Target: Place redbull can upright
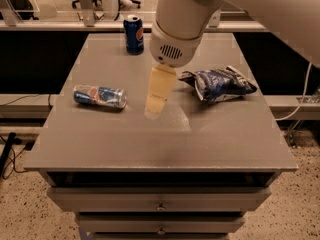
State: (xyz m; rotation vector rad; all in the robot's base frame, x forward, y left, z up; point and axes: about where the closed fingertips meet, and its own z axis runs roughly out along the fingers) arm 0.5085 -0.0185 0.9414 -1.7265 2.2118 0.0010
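The redbull can (pixel 100 96) lies on its side on the left part of the grey table (pixel 165 139), its blue and silver panels showing and its silver top pointing right. My gripper (pixel 154 110) hangs over the middle of the table, a little to the right of the can and apart from it. Its pale fingers point down at the table top and hold nothing that I can see.
A shorter dark-blue can (pixel 133 34) with a round logo stands upright at the back of the table. A crumpled blue chip bag (pixel 218 83) lies at the right. Drawers sit under the front edge. Cables run on the floor at both sides.
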